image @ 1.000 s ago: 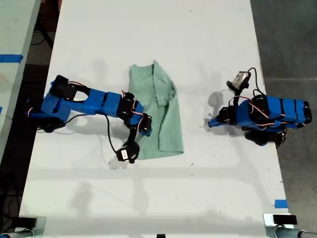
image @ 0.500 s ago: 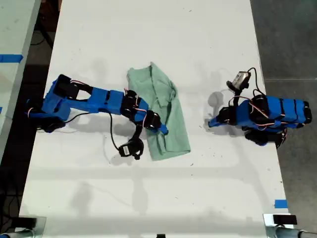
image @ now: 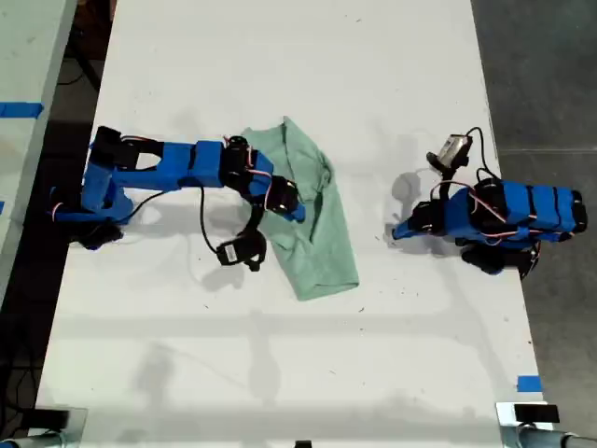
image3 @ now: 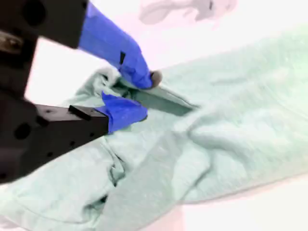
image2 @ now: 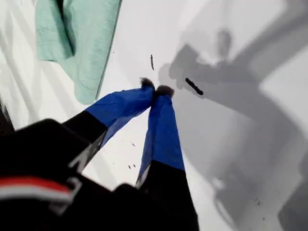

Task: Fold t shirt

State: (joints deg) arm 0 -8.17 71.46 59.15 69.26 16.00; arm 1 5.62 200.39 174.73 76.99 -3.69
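Presently the t shirt (image: 312, 219) lies near the centre of the white counter (image: 280, 75), partly folded lengthwise, running from about 11 o'clock to 5 o'clock in the exterior view. My second gripper (image3: 139, 98) has its jaws narrowly parted around a raised pleat of cloth and appears to pinch it. My first gripper (image2: 158, 89) sits well apart at the exterior view's 3 o'clock, jaws closed tip to tip, holding nothing. Judgement: fabric is light, limp, drapes and bunches easily. Best hold is a hem or doubled edge; thin single layers may slip.
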